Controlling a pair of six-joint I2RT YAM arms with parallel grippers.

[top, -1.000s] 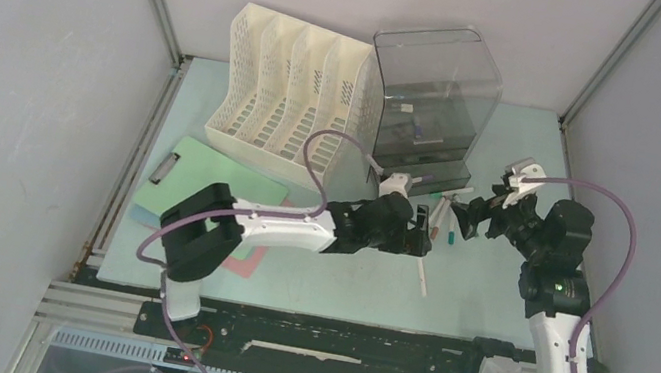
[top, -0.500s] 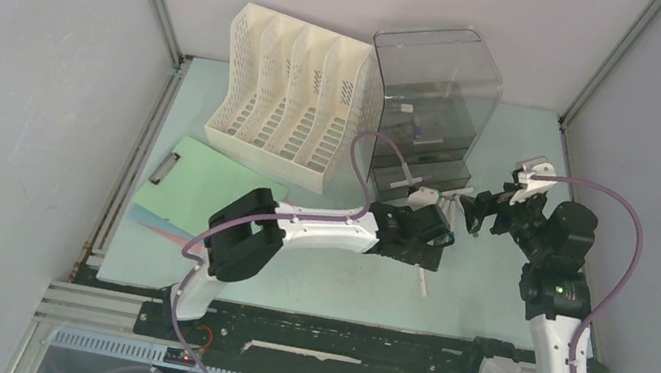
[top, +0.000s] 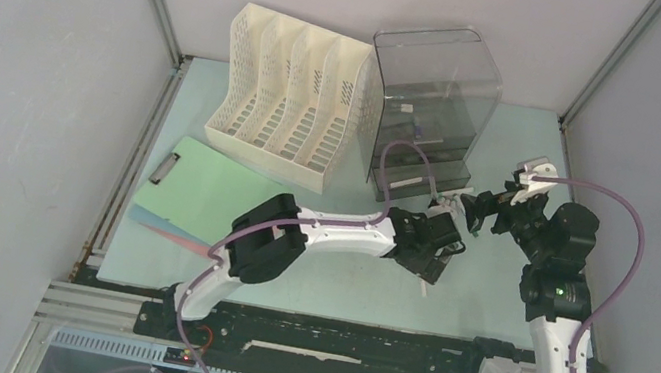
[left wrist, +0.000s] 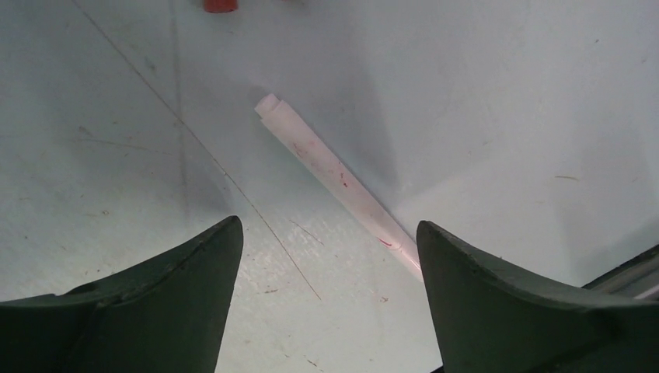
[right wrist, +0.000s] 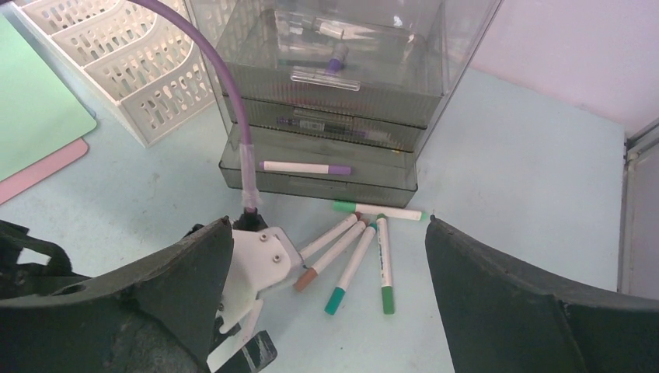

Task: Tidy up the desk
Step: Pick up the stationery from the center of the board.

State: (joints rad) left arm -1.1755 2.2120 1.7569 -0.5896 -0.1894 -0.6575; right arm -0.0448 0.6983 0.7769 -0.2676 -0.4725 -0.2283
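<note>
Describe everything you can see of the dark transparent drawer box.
The drawer box is smoky grey, see-through plastic, standing upright at the far side of the desk, close beside the white file rack. It has stacked drawers; the lowest is pulled partly out and holds a white marker with a purple cap. The upper drawers hold more pens. Loose markers lie on the desk in front.
</note>
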